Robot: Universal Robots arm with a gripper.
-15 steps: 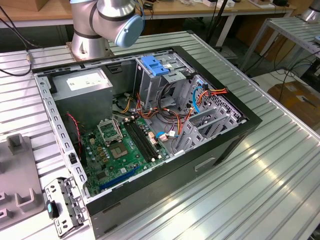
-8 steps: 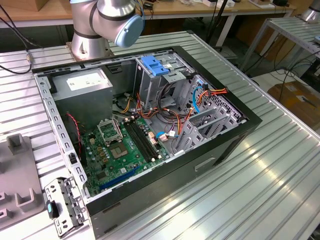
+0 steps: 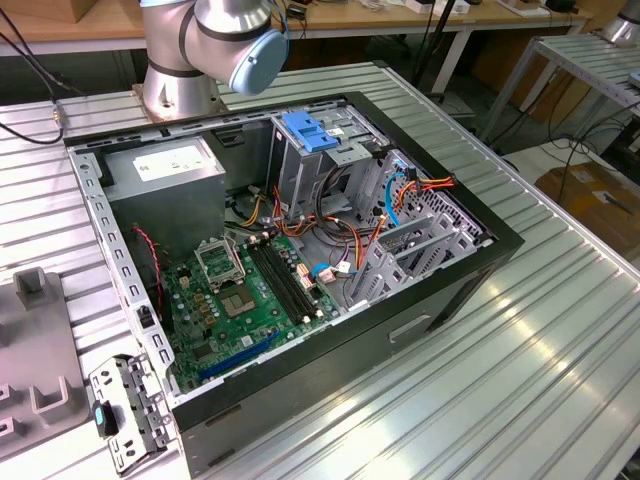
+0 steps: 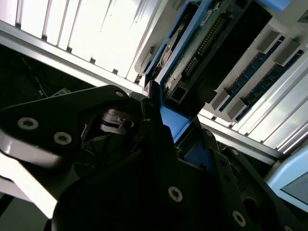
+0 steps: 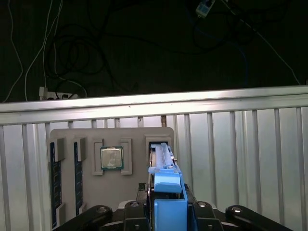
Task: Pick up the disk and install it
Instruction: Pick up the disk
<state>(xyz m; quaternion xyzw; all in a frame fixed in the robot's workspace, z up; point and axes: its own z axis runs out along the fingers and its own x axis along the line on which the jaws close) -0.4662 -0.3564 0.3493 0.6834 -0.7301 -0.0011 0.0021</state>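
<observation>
The gripper (image 5: 167, 214) sits clamped on the blue side rails of the disk (image 5: 162, 161). The disk stands on edge, its far end apparently in a slot of the grey tray (image 5: 110, 134). Keep your pull straight along the slot and the disk square, so that it neither binds nor swings toward the processor chip (image 5: 111, 158) just beside.

Was a ribbed aluminium worktop (image 3: 520, 380). Carried an open computer case (image 3: 300, 385) across the middle, the arm's base (image 3: 175, 85) near one edge, and a grey parts tray (image 3: 40, 330) and perforated bracket (image 3: 135, 400) beside the case.
</observation>
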